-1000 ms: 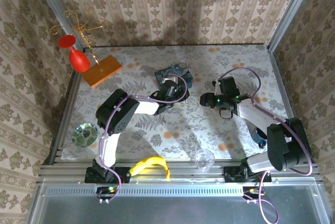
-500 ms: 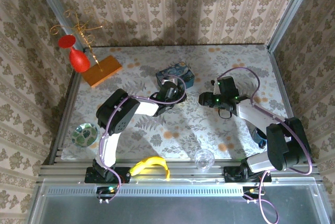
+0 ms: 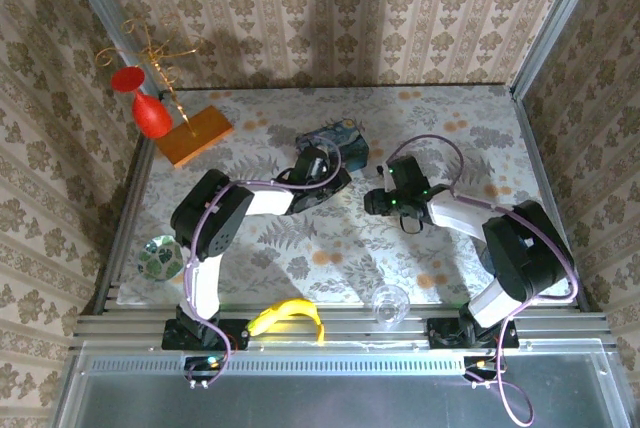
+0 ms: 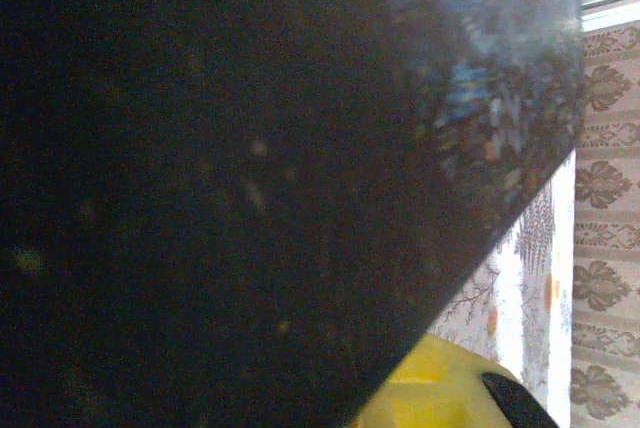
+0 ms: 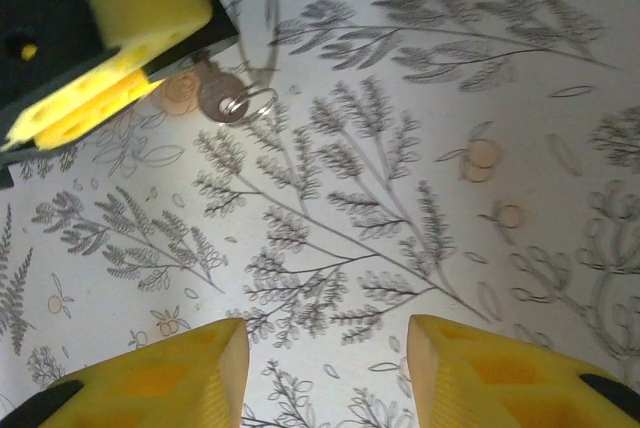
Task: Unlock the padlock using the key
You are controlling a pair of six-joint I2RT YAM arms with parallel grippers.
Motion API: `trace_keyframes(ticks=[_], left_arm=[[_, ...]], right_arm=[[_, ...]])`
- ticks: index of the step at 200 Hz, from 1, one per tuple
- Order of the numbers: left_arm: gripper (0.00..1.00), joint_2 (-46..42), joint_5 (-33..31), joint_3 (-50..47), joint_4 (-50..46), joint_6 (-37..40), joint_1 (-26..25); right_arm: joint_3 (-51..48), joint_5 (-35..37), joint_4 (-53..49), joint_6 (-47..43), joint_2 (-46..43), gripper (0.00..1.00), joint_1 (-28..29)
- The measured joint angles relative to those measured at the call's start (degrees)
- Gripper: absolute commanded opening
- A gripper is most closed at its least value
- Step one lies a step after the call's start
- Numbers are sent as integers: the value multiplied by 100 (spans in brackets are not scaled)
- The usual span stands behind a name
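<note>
Floral tablecloth (image 3: 300,248): key (image 5: 222,101) held in the left fingers just beside the blue tin (image 3: 338,138).

A: Any text, labels, numbers?
B: None legible anywhere.
A: Key (image 5: 222,100)?
B: It is held ahead and left of the right fingers (image 5: 170,378). Plain metal face, no stamp I can read.
A: Blue painted tin (image 3: 335,140)?
B: Painted swirls, no lettering. It is dark and blurred right against the left fingers (image 4: 440,388).
A: Tablecloth (image 5: 400,198)?
B: Leaf and fruit print between the right fingers, no words.
</note>
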Motion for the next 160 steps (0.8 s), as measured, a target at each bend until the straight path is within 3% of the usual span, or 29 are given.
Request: trace_keyframes(ticks=[39,75,115,160], left_arm=[[0,-166,177,26,-428,-164,59],[0,-238,356,146,-798,-205,87],[0,-363,612,151,-1029,-356,116],[0,-483,894,149,-1060,-546,116]], right_arm=[[0,302,260,-306,7,41,302],[-55,1071,632,-885,7,35,750],[-942,1751,1864,-1478,7,34,1187],[-1283,2140,2389,-1941,-87,35,1517]])
